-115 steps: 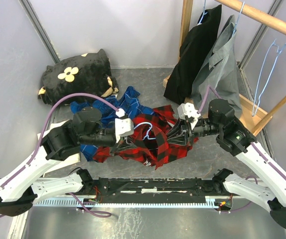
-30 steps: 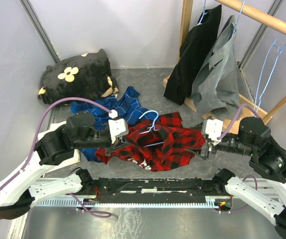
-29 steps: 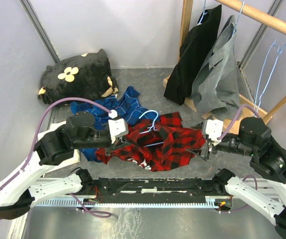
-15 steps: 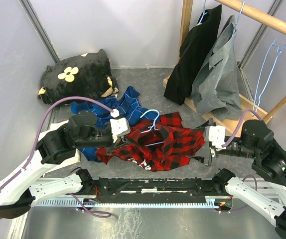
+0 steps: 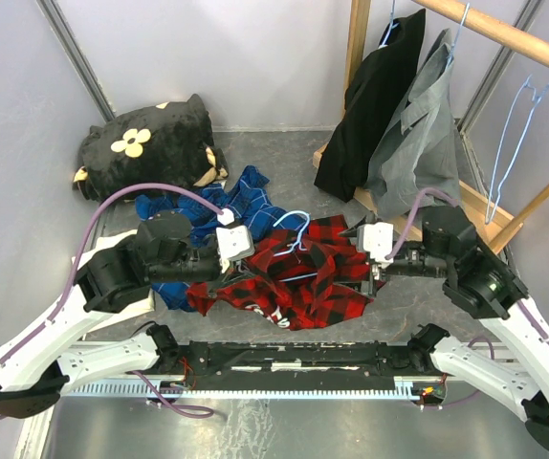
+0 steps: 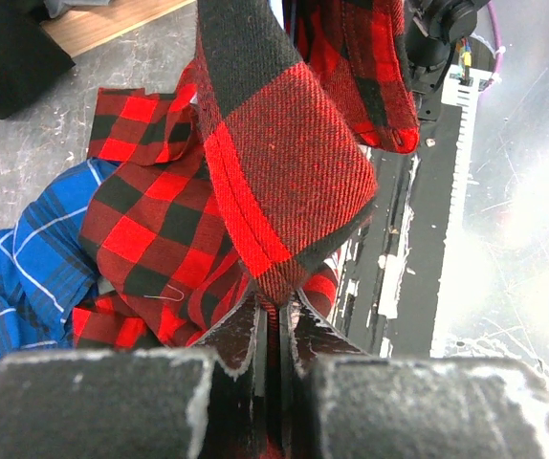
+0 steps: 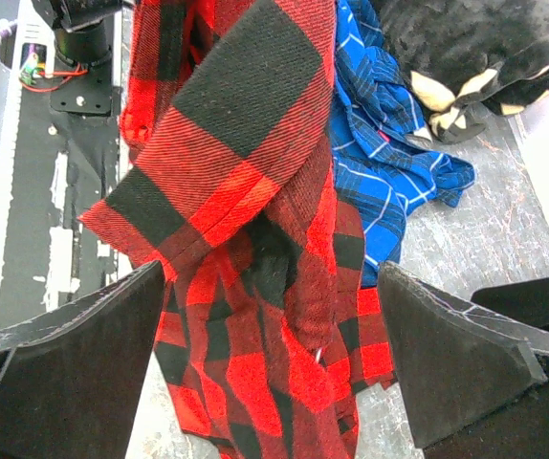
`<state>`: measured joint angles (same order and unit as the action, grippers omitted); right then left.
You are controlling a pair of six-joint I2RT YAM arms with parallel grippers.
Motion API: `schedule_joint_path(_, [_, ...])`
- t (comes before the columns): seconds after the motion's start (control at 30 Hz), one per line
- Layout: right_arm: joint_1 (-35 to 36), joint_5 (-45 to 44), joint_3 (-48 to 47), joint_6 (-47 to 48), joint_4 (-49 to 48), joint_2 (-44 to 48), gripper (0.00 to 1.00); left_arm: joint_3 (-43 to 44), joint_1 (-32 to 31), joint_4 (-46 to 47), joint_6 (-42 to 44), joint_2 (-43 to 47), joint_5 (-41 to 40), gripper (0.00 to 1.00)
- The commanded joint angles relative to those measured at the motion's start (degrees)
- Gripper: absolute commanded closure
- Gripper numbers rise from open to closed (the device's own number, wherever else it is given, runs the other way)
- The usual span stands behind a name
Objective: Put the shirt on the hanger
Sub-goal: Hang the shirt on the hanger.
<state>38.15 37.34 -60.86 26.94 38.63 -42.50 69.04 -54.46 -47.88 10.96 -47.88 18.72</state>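
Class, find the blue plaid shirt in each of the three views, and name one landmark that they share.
Top external: the blue plaid shirt lies left of centre.
Left wrist: at the lower-left edge.
Right wrist: upper right of centre.
Shared landmark: the red-and-black shirt, right beside it in all three.

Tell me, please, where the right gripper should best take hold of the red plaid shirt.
Probably grip the shirt's raised folded edge, coming from its right side: that fold stands between the open right gripper's fingers, opposite the corner the left gripper pinches.
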Motion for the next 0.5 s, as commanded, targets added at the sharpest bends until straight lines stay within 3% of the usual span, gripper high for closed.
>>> schedule_joint_path(0.0, [0.5,0.0,0.9,3.4,-4.6,-2.2,0.01,2.8,0.1,3.3,-0.4,-0.1,2.2,0.97])
schedule_joint_path(0.17, [0.8,0.1,1.2,3.2,-7.3,-4.4,0.01,2.7,0.1,3.2,-0.3,-0.5,3.0,0.97])
schedule_joint_path(0.47, [0.8,6.1,-2.9,-1.6,-6.9,-9.1,0.24,2.3,0.1,2.0,0.3,-0.3,4.3,0.97])
